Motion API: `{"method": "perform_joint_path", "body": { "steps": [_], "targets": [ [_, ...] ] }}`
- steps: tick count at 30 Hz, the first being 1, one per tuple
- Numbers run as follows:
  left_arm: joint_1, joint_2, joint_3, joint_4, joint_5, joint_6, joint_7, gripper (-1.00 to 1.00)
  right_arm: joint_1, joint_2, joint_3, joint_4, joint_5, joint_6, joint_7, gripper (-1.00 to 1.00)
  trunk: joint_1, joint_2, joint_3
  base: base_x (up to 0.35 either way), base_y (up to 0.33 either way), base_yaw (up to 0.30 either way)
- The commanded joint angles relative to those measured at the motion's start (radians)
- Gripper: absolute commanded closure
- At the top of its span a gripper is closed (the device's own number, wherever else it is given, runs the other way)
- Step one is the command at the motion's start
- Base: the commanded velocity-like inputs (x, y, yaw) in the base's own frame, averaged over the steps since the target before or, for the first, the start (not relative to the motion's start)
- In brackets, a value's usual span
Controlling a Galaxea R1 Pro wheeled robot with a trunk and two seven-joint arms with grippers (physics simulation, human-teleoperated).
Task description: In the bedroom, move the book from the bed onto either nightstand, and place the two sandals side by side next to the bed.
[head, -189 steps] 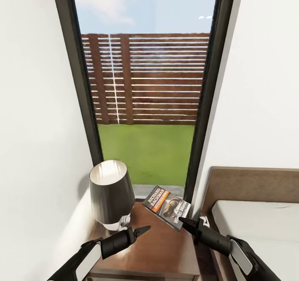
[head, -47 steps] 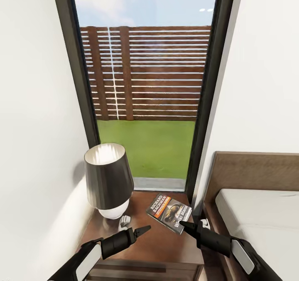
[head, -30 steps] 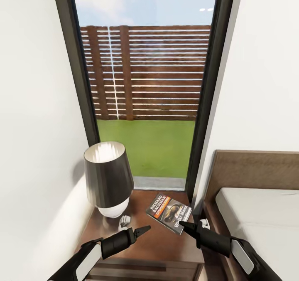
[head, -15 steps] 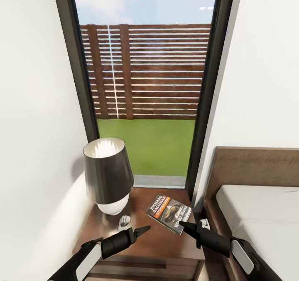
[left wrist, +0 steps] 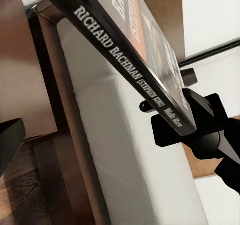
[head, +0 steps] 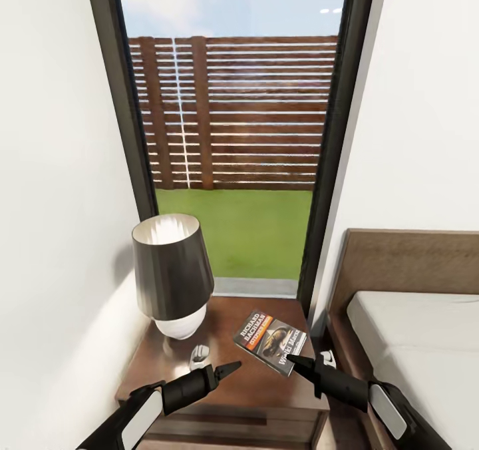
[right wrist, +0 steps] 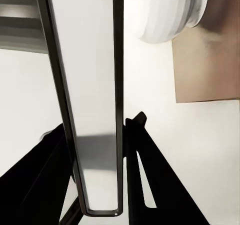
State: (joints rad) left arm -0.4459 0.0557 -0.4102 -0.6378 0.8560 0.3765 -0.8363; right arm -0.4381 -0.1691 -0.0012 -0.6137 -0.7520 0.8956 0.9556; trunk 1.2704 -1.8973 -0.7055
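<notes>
My left jaws (head: 233,368) hang wide open and empty over the nightstand (head: 226,383). Just right, the book (head: 271,341) sits above its glossy top, long axis slanting away leftward, its near corner pinched in my right jaws (head: 294,361), the nearer arm, beside the bed (head: 412,330).

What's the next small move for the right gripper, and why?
Probably lower slightly and open the right gripper: it clamps the thin dark-covered paperback by one corner, already over the glossy reddish-brown nightstand top, clear of the dark-shaded lamp.
</notes>
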Motion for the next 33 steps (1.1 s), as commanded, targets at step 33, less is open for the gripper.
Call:
{"method": "perform_joint_path", "body": {
  "steps": [33],
  "targets": [
    [-0.001,0.001,-0.004,0.0,0.011,0.009,0.0,-1.0,-0.001,0.0,0.0,0.0,-0.001,0.005,0.002,1.0,0.126,-0.232,-0.104,0.0,0.0,0.0]
  ]
}}
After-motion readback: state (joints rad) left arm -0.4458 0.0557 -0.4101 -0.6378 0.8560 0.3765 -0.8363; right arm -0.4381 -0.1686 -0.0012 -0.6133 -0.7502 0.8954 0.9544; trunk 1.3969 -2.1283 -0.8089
